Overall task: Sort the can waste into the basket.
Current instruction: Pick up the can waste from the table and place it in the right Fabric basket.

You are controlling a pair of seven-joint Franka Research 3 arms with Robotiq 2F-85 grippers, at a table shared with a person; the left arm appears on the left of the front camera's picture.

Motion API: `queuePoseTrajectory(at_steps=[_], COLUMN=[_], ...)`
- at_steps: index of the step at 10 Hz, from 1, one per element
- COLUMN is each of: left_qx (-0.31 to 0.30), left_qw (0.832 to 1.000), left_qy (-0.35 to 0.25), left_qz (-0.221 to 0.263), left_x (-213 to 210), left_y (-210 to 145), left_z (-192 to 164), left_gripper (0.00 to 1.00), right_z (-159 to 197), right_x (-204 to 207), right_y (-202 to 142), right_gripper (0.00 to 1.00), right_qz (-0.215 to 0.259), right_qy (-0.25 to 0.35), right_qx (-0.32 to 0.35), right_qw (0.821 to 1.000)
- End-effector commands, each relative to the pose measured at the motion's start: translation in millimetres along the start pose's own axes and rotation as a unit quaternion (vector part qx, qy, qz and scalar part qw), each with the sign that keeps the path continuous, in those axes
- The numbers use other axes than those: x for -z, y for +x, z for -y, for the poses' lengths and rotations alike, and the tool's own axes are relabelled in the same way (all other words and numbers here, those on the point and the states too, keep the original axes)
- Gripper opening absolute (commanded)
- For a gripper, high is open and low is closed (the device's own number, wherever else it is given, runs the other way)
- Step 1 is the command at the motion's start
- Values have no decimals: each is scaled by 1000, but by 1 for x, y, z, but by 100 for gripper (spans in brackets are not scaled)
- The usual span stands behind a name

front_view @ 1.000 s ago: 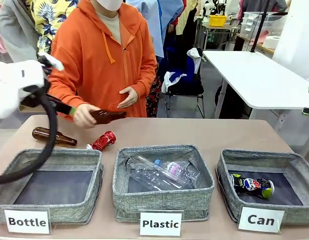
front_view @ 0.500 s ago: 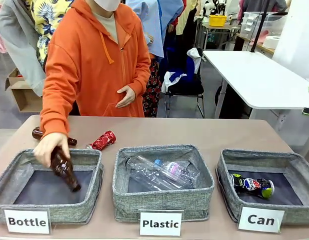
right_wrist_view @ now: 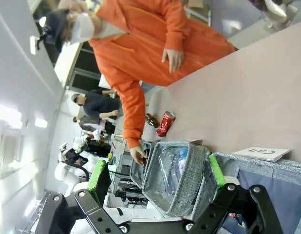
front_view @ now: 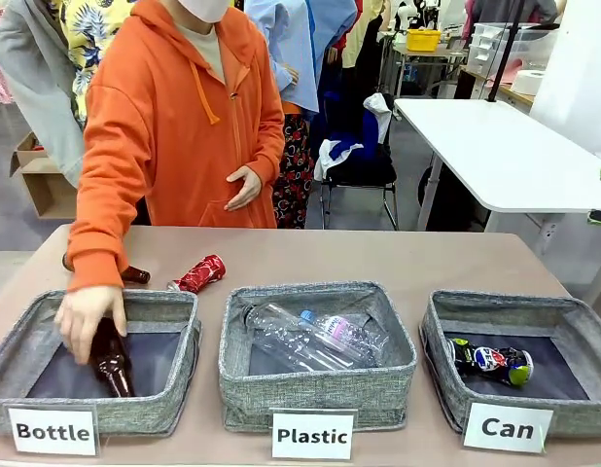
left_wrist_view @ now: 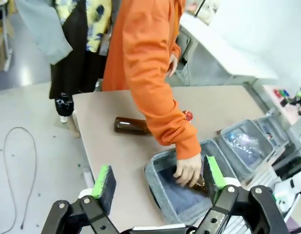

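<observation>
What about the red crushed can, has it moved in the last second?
No. The red crushed can stays on the table, just behind the Bottle basket at its far right corner.

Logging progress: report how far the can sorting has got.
Done: the dark crushed metal can lies in the grey woven basket labelled "Can". In hand: nothing for cans; the person's hand holds a brown glass bottle inside the "Bottle" bin, and the left pincer and right pincer are open, empty. Left: the red crushed can on the table.

Table (front_view: pixel 398 258) bears Can basket (front_view: pixel 439 379), two bins (front_view: pixel 320 389), red can (front_view: pixel 201 272), bottle (front_view: pixel 136 275).
</observation>
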State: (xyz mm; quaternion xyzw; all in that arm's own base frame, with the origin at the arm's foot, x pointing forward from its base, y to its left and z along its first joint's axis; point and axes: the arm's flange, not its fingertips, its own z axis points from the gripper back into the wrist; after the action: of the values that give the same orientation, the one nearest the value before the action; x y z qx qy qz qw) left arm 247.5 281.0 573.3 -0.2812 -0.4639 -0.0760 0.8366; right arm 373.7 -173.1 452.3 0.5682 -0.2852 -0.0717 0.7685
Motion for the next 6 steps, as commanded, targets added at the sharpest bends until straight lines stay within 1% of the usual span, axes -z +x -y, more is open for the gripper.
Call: queuePoseTrajectory(at_steps=[1, 3, 4, 6], left_qx=[-7, -9, -4, 24], left_qw=[1000, 1000, 1000, 998], left_qy=[-15, -21, -28, -27], left_qz=[11, 9, -5, -55], left_x=[1, 7, 19, 68], left_y=[-3, -1, 4, 12], left_z=[0, 3, 8, 40], left_gripper=[94, 94, 94, 94], right_z=[-3, -3, -3, -3], right_x=[-4, -4, -4, -4], right_y=[2, 2, 2, 2], right_gripper=[100, 100, 100, 100], right_qz=[-7, -7, -7, -7], right_qy=[-1, -1, -1, -1], right_qx=[-2, -2, -2, -2], right_qw=[1000, 1000, 1000, 1000])
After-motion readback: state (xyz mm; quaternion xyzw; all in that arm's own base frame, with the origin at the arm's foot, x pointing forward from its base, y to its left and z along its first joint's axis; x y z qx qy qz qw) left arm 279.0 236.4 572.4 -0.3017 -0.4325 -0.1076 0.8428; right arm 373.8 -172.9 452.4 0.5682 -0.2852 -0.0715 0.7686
